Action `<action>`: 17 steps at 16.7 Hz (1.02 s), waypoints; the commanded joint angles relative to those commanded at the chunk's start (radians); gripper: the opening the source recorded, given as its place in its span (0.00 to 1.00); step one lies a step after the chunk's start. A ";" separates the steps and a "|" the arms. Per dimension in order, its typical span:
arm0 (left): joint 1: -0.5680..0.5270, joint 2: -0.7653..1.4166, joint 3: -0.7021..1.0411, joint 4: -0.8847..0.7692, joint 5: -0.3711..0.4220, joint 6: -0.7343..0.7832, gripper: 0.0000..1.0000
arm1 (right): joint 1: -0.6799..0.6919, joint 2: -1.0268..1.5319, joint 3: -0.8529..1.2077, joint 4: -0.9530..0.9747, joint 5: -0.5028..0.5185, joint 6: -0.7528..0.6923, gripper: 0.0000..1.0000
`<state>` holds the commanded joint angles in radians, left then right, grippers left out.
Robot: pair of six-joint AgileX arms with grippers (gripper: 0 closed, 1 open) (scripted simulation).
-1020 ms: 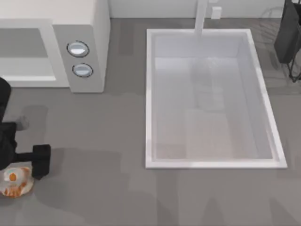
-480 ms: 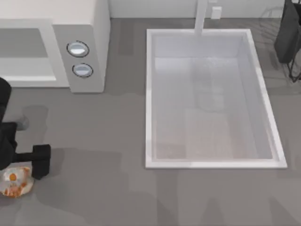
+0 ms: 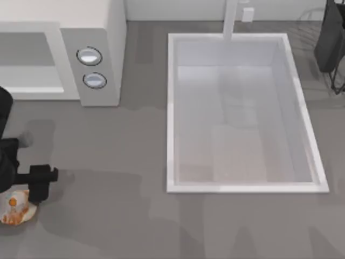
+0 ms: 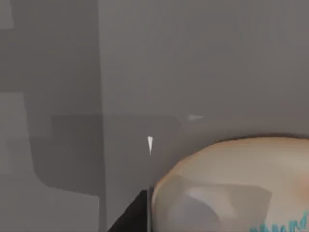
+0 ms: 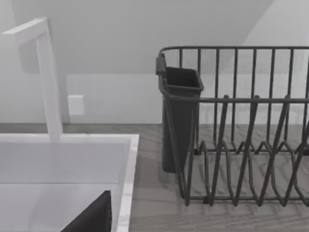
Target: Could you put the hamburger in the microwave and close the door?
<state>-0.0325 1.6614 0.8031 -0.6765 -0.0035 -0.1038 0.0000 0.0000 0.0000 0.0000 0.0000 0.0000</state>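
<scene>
- Left gripper (image 3: 24, 190): located at the top view's left edge, near the front of the table, directly over the hamburger (image 3: 15, 207). One black finger (image 3: 41, 182) is visible just beside the bun on its right; the opposite finger is out of frame. Contact between the fingers and the bun, and the width of the opening, cannot be determined
- Hamburger: rests on the grey table (image 3: 118, 216) at the front left corner, partly cut by the edge of the top view. Pale tan with orange-brown patches. In the left wrist view the bun (image 4: 231, 186) appears as a large pale dome close to the camera, with a dark finger tip (image 4: 133, 217) just beside it
- Microwave (image 3: 91, 32): stands at the rear left of the table, well apart from the hamburger. The grey cavity (image 3: 27, 48) is exposed. Two round silver-rimmed dials, upper (image 3: 89, 55) and lower (image 3: 94, 80), sit on the right-hand panel
- Sink basin (image 3: 172, 108): white rectangle at the centre-right of the table, with a white faucet (image 3: 232, 21) at its rear edge
- Right arm (image 3: 330, 38): out of the top view. The state of its gripper cannot be determined
- Right wrist view: shows the faucet (image 5: 46, 77), the basin rim (image 5: 128, 164), and a dark wire dish rack (image 5: 241, 135) with a utensil cup (image 5: 178, 116) at its corner
</scene>
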 joint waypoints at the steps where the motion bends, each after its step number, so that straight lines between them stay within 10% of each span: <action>1: -0.001 -0.008 0.018 -0.024 0.000 0.000 0.00 | 0.000 0.000 0.000 0.000 0.000 0.000 1.00; 9: -0.003 -0.146 0.234 -0.393 0.000 -0.007 0.00 | 0.000 0.000 0.000 0.000 0.000 0.000 1.00; 17: 0.005 -0.143 0.246 -0.384 0.005 0.001 0.00 | 0.000 0.000 0.000 0.000 0.000 0.000 1.00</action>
<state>-0.0275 1.5179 1.0495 -1.0601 0.0019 -0.1032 0.0000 0.0000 0.0000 0.0000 0.0000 0.0000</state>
